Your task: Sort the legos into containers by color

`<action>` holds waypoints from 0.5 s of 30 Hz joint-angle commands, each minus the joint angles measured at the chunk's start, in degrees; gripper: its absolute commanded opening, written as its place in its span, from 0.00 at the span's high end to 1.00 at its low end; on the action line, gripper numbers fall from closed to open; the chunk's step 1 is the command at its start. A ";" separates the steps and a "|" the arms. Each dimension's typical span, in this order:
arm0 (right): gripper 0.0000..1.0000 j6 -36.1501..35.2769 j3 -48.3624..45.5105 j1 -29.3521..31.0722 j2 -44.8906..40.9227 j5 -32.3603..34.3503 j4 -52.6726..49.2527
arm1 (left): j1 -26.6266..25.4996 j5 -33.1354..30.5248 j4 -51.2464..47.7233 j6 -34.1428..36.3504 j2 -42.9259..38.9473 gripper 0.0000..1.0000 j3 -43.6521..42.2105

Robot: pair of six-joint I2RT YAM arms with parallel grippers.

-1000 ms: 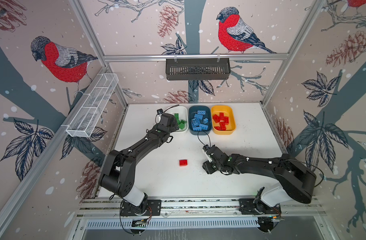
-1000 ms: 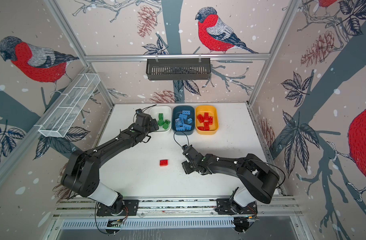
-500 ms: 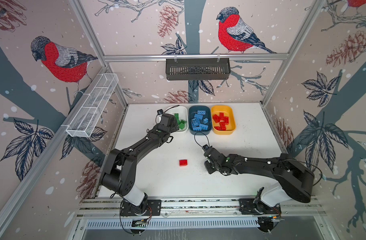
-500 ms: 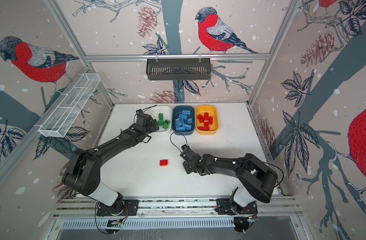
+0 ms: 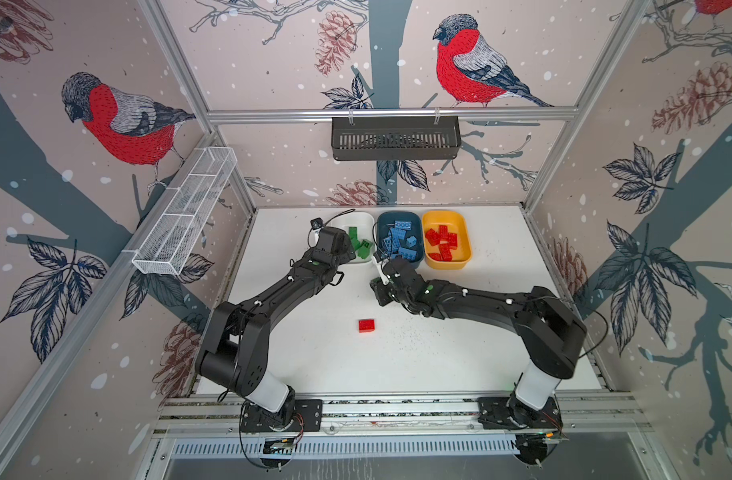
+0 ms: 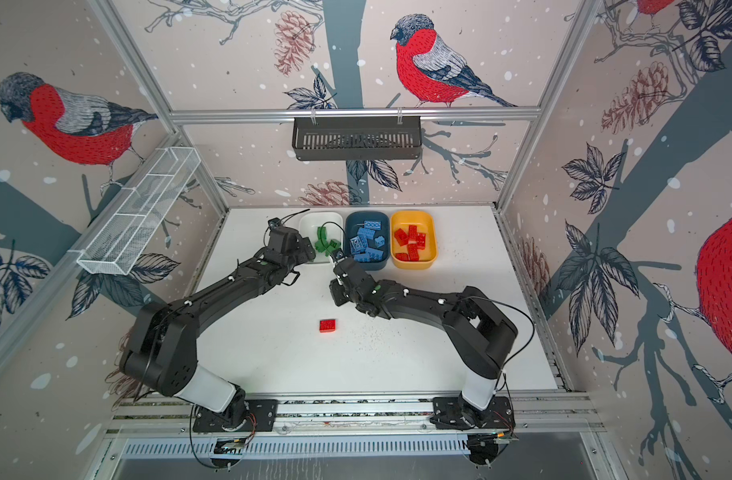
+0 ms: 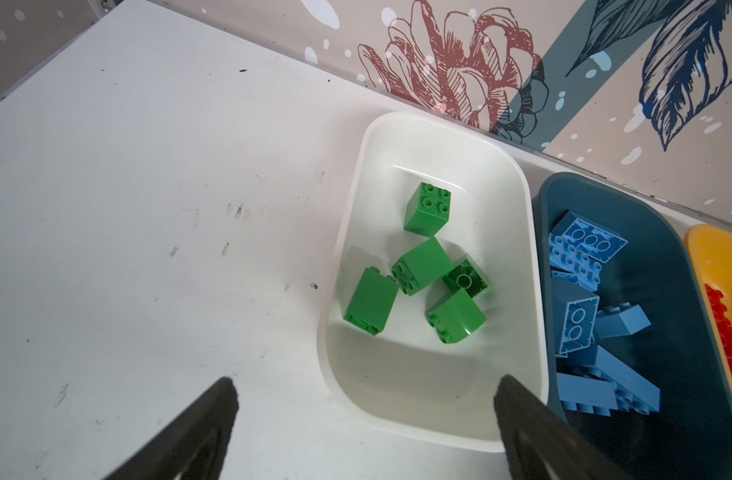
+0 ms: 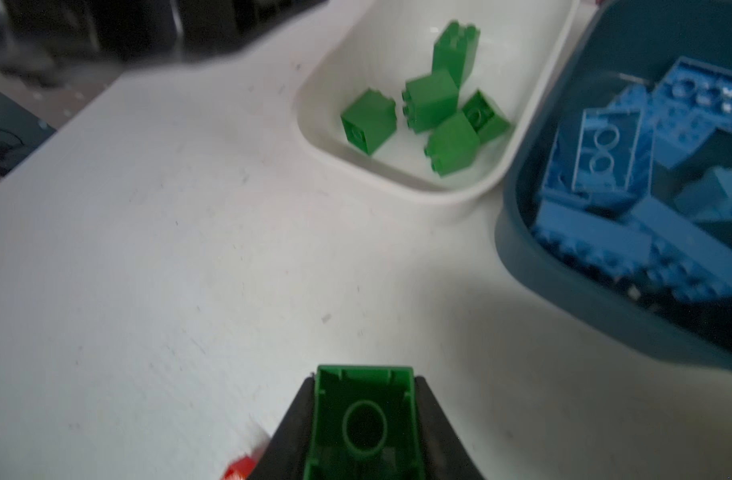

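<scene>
In both top views my left gripper (image 5: 346,246) hangs over the near end of the white tub (image 5: 361,217). My right gripper (image 5: 380,286) sits above the table (image 5: 459,353), just short of where the white tub meets the teal tub (image 5: 414,218). Blue bricks (image 5: 399,245) fill the teal one and red bricks (image 5: 441,243) the yellow tub (image 5: 464,245). One red brick (image 5: 366,325) lies alone, well apart from the tubs, so I judge the sorting unfinished.

In the left wrist view my left jaws stand wide with nothing between them. Beyond them five green bricks (image 7: 422,266) lie in the white tub.

In the right wrist view my right jaws are clamped on a green brick (image 8: 363,419) by two opposite flat sides, its hollow underside towards the camera. That should give a square hold. The white tub lies ahead, which is where green belongs.
</scene>
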 commanded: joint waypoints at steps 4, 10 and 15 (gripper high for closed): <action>0.64 -0.28 12.40 -3.26 11.01 1.09 6.46 | 3.65 0.56 -0.58 -2.39 -3.61 0.03 -4.17; 0.36 -5.57 29.14 -5.46 22.88 -6.24 -2.90 | 5.61 0.99 -0.94 -3.02 -6.59 0.03 -7.55; 0.20 -14.80 22.52 -3.48 17.64 -9.62 -6.45 | 5.93 0.00 -1.57 -2.86 -7.71 0.03 -8.37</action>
